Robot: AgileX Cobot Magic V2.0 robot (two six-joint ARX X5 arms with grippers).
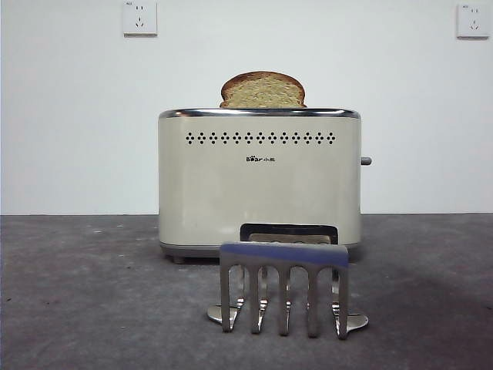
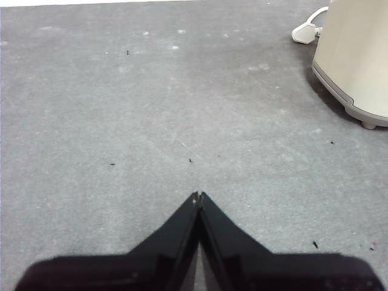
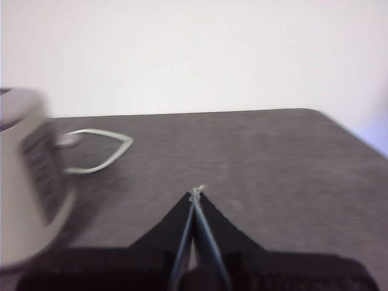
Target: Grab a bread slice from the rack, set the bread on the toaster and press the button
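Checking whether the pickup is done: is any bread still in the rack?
No: in the front view the rack holds nothing between its prongs, and the slice of bread sticks out of the toaster.

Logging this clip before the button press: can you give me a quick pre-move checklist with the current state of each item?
1. Speckled tan slice of bread in the cream boxy toaster, domed top showing above the rim: ok.
2. Shiny steel toast rack holds no slice: ok.
3. Small dark grey button on the toaster's narrow end unobstructed: ok.
4. Button already pressed: cannot tell.
5. Left gripper shut, over bare grey table, holding nothing: ok.
6. Right gripper shut, beside the toaster, white cord ahead; view blurred: ok.
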